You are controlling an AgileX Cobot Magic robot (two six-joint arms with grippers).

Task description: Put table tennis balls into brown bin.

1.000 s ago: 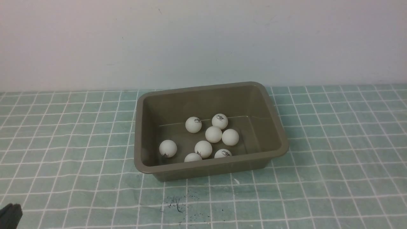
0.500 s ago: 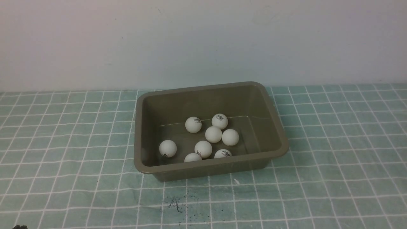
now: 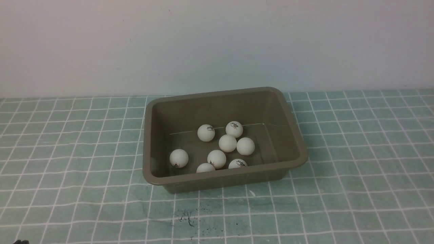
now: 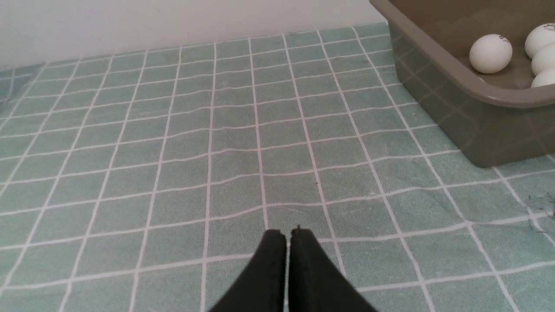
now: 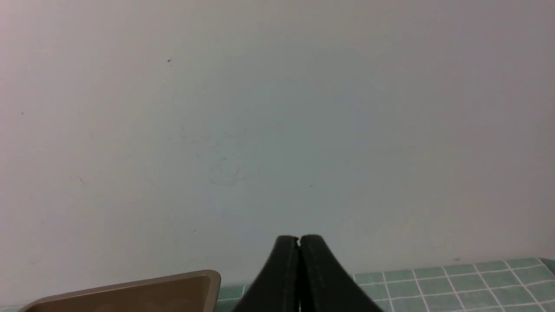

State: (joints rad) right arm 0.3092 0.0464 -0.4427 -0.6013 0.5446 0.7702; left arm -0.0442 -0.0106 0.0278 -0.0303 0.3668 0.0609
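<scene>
The brown bin stands in the middle of the table, and several white table tennis balls lie on its floor. Seen from the left wrist, my left gripper is shut and empty, low over the cloth and well short of the bin, where a ball shows inside. A dark tip of the left gripper pokes in at the front view's lower left corner. My right gripper is shut on nothing and faces the wall, with a corner of the bin beside it.
A green checked cloth covers the table up to a plain white wall behind. Dark scribble marks lie on the cloth just in front of the bin.
The left gripper has sunk lower at the lower left corner of the front view, from a clear dark shape to a sliver. The bin and balls have not moved.
</scene>
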